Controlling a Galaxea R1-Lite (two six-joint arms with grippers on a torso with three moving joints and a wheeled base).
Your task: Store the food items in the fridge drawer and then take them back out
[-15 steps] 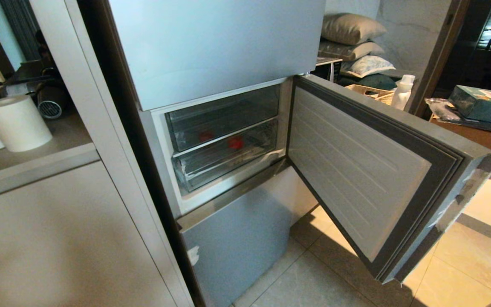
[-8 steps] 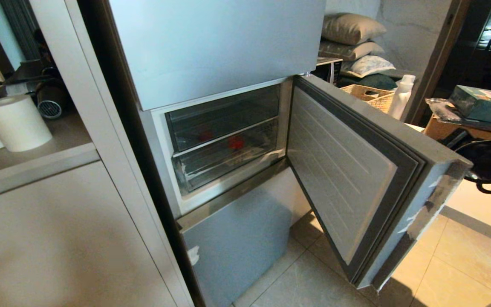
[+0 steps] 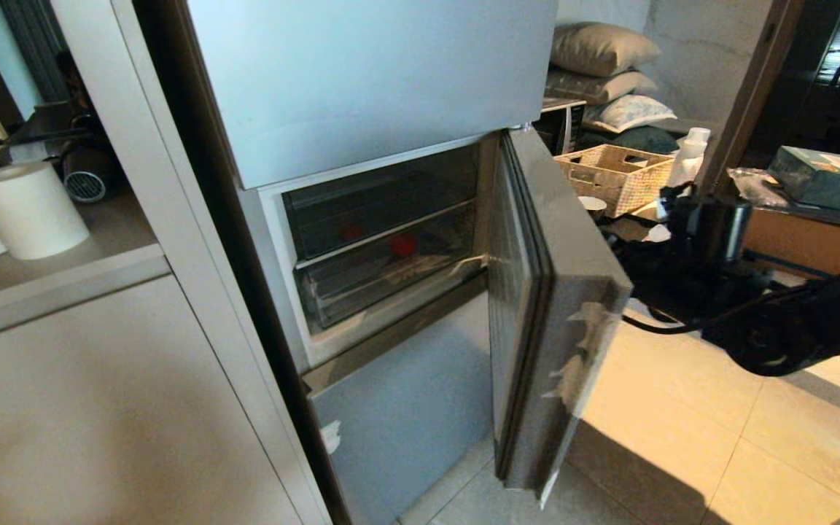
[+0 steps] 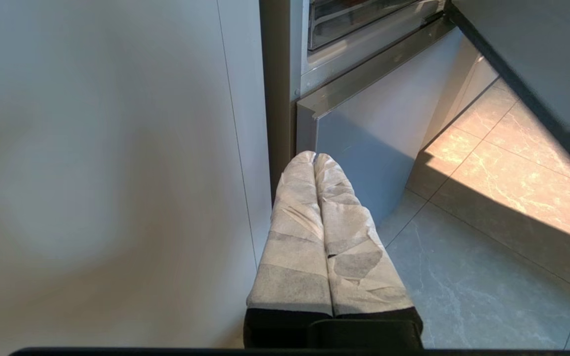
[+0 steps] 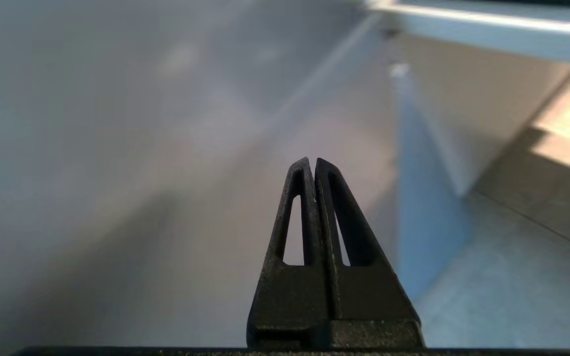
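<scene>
The fridge door (image 3: 537, 306) stands half closed in the middle of the head view, its free edge turned toward the camera, and a wide gap still lies between its inner face and the fridge opening. Behind that opening two clear drawers sit one above the other, both pushed in. The red pepper (image 3: 403, 244) lies inside, seen through the clear plastic at the line where the upper drawer meets the fridge drawer (image 3: 391, 281) below it; which of the two holds it I cannot tell. The right arm reaches in from the right edge of the frame, just beside the outer face of the door. The right pincer (image 5: 313, 163) is narrow, its two black fingers pressed together and holding nothing, with the grey door panel close in front of it. The left pincer (image 4: 314, 157) hangs low at the lower left, its wrapped fingers also together and empty, near the corner of the bottom fridge panel (image 4: 364, 143) and above open floor tiles (image 4: 488, 257).
</scene>
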